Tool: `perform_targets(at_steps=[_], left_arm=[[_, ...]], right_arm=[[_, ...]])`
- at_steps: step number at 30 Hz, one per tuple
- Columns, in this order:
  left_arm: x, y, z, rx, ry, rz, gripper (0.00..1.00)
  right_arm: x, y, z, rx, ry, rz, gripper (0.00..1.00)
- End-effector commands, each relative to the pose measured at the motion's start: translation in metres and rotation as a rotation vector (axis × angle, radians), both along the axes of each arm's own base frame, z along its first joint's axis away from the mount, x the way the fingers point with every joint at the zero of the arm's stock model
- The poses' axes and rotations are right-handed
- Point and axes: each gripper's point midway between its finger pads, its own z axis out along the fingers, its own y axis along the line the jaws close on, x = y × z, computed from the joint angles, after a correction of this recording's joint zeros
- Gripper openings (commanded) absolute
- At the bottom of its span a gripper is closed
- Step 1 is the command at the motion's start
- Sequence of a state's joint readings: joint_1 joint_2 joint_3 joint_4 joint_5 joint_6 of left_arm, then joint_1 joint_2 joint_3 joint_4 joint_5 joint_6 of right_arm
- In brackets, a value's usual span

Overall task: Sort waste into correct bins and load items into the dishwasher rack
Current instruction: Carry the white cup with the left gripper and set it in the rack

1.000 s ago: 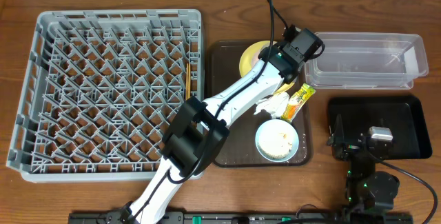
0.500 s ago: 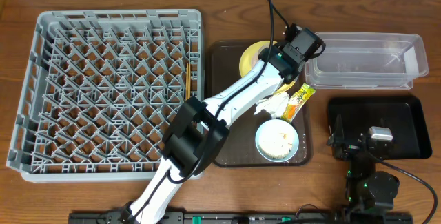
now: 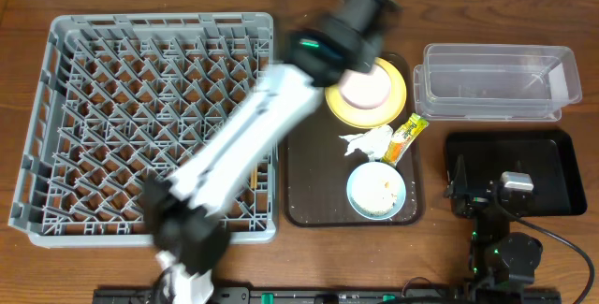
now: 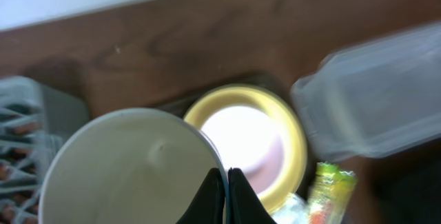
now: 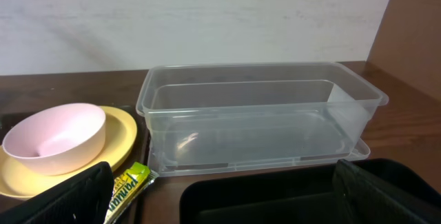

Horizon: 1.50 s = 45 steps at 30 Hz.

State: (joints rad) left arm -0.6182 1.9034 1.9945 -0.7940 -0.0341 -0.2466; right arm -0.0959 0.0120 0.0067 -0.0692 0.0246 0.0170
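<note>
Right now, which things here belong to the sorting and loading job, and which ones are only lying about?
Job: grey rack, clear container, black tray, yellow plate, pale bowl, blue bowl, napkin, wrapper, white cup.
Just there: brown serving tray, wooden table.

A dark brown wooden table (image 3: 94, 271) with a visible grain fills the scene. Along its far edge rises a plain white wall (image 5: 207, 17) – matt, faintly streaked. At the wall's right end stands a brown upright panel (image 5: 420, 17). The light is soft and even – no hard shadows.
</note>
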Motion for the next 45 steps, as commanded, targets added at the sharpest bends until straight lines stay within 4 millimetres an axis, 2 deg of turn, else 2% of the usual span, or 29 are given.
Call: perform_targets(at_steps=[1,4,7,10,13,16,20,25,30,36,42,45], left_arm=[[-0.012,0.024,0.042,-0.250,0.093,-0.101,0.06],[-0.012,0.058,0.046,-0.419,0.219,-0.143,0.06],[-0.010,0.087,0.038,-0.600,0.370,-0.173,0.06],[-0.003,0.107,0.029,-0.785,0.476,-0.230,0.06],[0.009,0.122,0.010,-0.924,0.563,-0.247,0.06],[0.023,0.136,-0.019,-1.001,0.635,-0.220,0.06],[0.037,0.152,-0.057,-1.028,0.694,-0.150,0.06],[0.045,0.172,-0.082,-1.035,0.693,-0.112,0.06],[0.043,0.182,-0.113,-0.966,0.723,-0.029,0.06],[0.039,0.183,-0.133,-0.964,0.732,-0.019,0.06],[0.040,0.187,-0.142,-0.986,0.758,0.027,0.07],[0.041,0.193,-0.156,-0.939,0.774,0.089,0.06]], right_arm=[[-0.001,-0.004,0.000,-0.007,-0.001,-0.015,0.99],[-0.001,-0.004,0.000,-0.007,-0.001,-0.015,0.99],[-0.001,-0.004,0.000,-0.007,-0.001,-0.016,0.99],[-0.001,-0.005,0.000,-0.007,-0.001,-0.020,0.99],[-0.001,-0.008,0.000,-0.007,-0.001,-0.033,0.99],[-0.002,-0.011,0.000,-0.007,-0.001,-0.046,0.99],[-0.002,-0.013,0.000,-0.007,-0.001,-0.051,0.99],[-0.002,-0.013,0.000,-0.007,-0.001,-0.051,0.99],[-0.002,-0.013,0.000,-0.007,-0.001,-0.051,0.99],[-0.002,-0.013,0.000,-0.007,-0.001,-0.051,0.99],[-0.002,-0.013,0.000,-0.007,-0.001,-0.051,0.99],[-0.002,-0.013,0.000,-0.007,-0.001,-0.051,0.99]])
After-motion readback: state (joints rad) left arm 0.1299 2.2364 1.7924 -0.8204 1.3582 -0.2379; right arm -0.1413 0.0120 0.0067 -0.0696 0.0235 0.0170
